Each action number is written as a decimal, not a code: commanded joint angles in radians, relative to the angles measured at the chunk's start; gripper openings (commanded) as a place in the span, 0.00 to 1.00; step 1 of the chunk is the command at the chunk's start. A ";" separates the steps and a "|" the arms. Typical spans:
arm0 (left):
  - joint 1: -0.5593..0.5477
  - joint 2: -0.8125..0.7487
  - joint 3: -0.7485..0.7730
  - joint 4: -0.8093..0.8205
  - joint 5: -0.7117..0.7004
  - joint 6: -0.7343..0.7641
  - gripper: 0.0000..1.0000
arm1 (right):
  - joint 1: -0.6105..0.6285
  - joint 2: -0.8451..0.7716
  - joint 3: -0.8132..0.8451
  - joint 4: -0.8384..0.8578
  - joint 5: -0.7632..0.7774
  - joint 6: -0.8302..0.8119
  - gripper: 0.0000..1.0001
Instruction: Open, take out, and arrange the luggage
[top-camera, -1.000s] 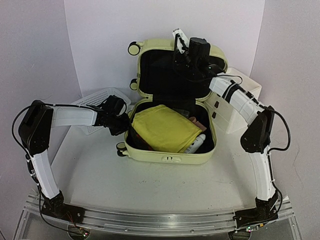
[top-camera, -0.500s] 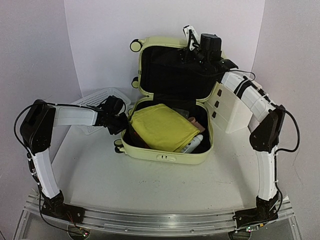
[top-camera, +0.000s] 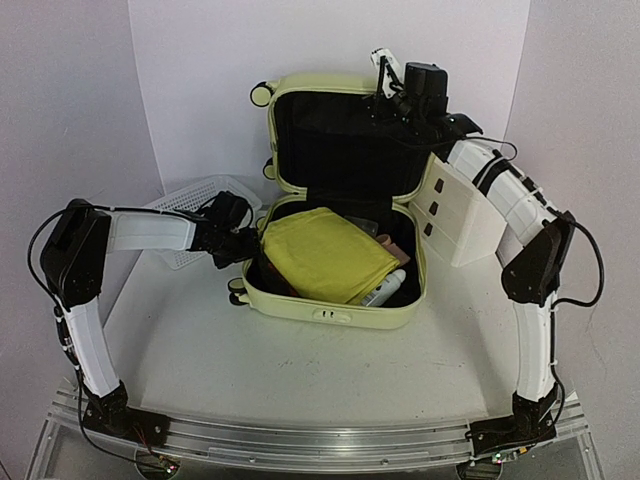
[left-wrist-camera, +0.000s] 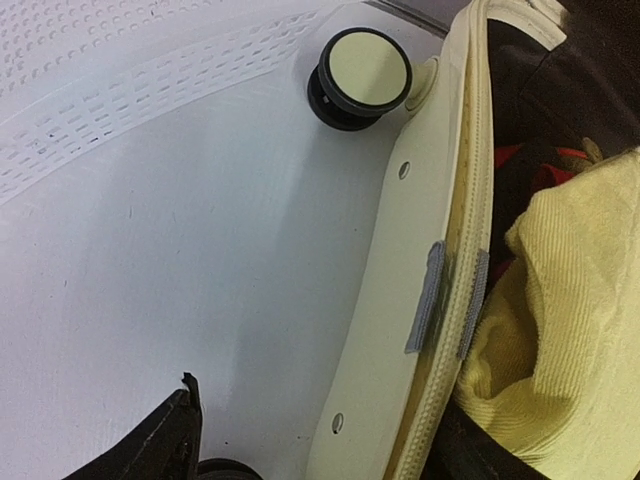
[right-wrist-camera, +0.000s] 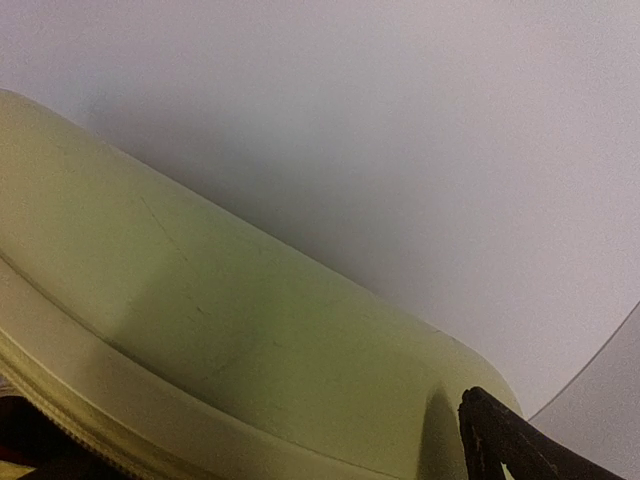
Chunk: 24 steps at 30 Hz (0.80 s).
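Note:
The luggage (top-camera: 335, 305), a pale yellow-green hard-shell suitcase, lies open mid-table with its black-lined lid (top-camera: 340, 140) standing upright against the back wall. A folded yellow cloth (top-camera: 325, 255) and a white bottle (top-camera: 387, 288) lie in the base. My left gripper (top-camera: 244, 247) is open at the base's left rim (left-wrist-camera: 420, 250); one dark finger (left-wrist-camera: 172, 437) stands clear of the shell, and the other is hidden. My right gripper (top-camera: 388, 82) is open at the lid's top right edge, with one finger (right-wrist-camera: 500, 440) beside the lid's outer shell (right-wrist-camera: 250, 330).
A white mesh basket (top-camera: 190, 205) sits at the left, behind my left forearm. A white three-drawer box (top-camera: 462, 215) leans at the right of the suitcase under my right arm. Black-and-cream wheels (left-wrist-camera: 365, 65) stick out on the suitcase's left side.
The lid is still upright, with my right gripper still beside it. My left gripper has gone from shut to open at the base's left rim.

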 joint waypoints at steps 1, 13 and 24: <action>0.021 -0.103 0.092 0.017 -0.026 0.153 0.75 | -0.006 -0.028 0.015 0.152 0.017 -0.033 0.98; 0.050 -0.075 0.355 0.016 0.141 0.280 0.67 | -0.006 -0.191 -0.153 0.182 -0.086 0.056 0.98; 0.085 0.114 0.717 0.016 0.289 0.326 0.39 | -0.006 -0.407 -0.360 0.130 -0.060 0.134 0.94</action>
